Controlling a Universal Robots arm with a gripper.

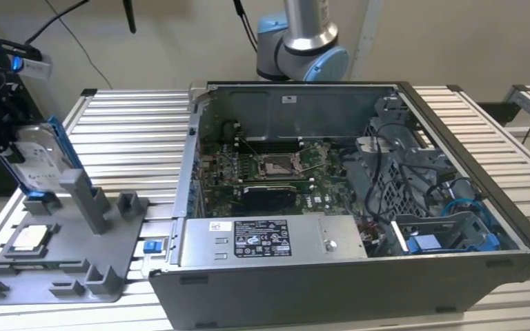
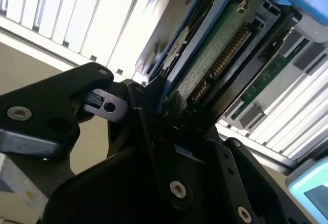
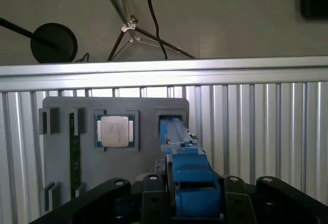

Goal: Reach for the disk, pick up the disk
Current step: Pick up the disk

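Blue-framed disk point(image 1: 42, 164) stands upright at the grey stand point(image 1: 53, 265), clamped in the black end effector point(image 1: 12, 138).

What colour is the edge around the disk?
Bright blue, on the disk; clearest in the first wrist view.

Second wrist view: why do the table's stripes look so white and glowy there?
In the second wrist view light glares off the table behind the disk, washing it white, while the gripper looks dark; in the exterior view the table looks whitish with darker lines.
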